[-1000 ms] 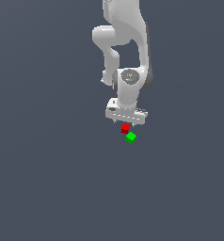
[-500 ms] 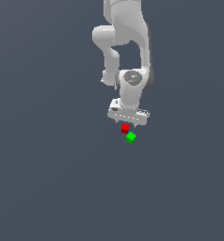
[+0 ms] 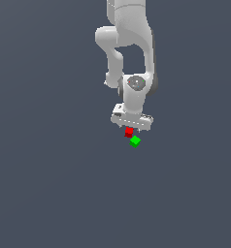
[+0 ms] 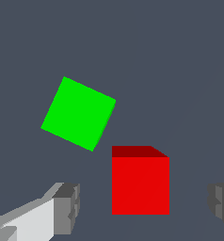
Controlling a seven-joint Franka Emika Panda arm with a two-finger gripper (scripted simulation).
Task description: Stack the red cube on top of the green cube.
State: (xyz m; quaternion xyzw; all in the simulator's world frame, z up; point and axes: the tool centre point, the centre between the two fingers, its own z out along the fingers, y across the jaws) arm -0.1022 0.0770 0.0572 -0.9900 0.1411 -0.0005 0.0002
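The red cube (image 3: 129,131) rests on the grey floor, and the green cube (image 3: 135,141) lies right beside it, turned at an angle, on the exterior view's lower right. My white gripper (image 3: 131,127) hangs directly over the red cube. In the wrist view the red cube (image 4: 140,183) sits between the two grey fingertips (image 4: 68,207), with a gap on each side. The gripper (image 4: 143,207) is open and touches nothing. The green cube (image 4: 78,113) lies outside the fingers, close to the red cube's corner.
The plain dark grey floor (image 3: 49,184) stretches all around the two cubes. The white arm (image 3: 129,43) rises above the gripper toward the top of the exterior view.
The gripper has sunk slightly toward the red cube. Both cubes stay where they were.
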